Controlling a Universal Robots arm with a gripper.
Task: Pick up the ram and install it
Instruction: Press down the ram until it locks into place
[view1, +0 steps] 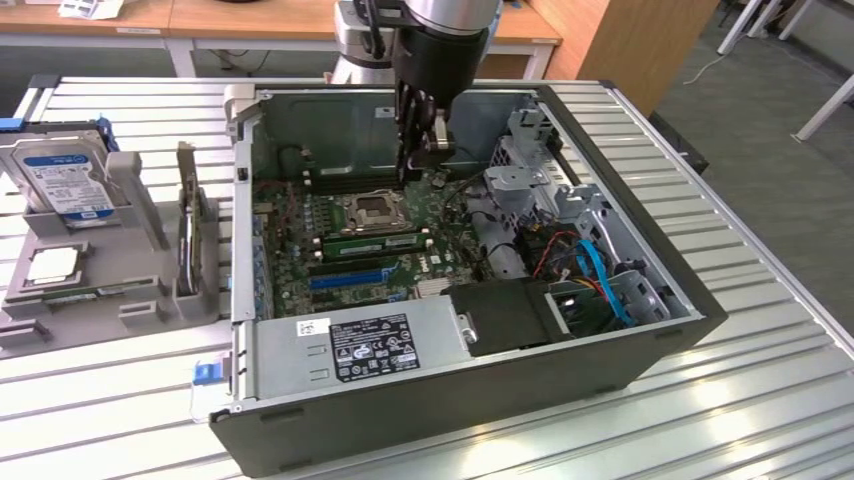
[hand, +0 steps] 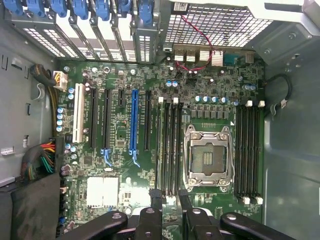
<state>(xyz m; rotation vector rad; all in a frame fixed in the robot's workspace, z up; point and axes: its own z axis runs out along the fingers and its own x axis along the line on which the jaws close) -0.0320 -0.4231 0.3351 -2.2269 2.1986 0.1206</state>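
The ram (view1: 378, 242) is a long green stick lying in the memory slots between the empty processor socket (view1: 370, 211) and the blue card slot, inside the open computer case. In the wrist view the ram (hand: 164, 150) runs along the bank of slots beside the socket (hand: 207, 157). My gripper (view1: 424, 160) hangs over the motherboard behind the socket, above and apart from the ram. Its two black fingers (hand: 156, 212) stand apart with nothing between them, so the gripper (hand: 170, 202) is open and empty.
The case (view1: 641, 250) lies on its side on a slatted metal table (view1: 747, 400). Inside it are a power supply (view1: 360, 345), a drive cage and cables towards the exterior view's right. A grey holder (view1: 80, 300) on the exterior view's left carries a hard drive (view1: 60, 180) and a silver chip (view1: 51, 265).
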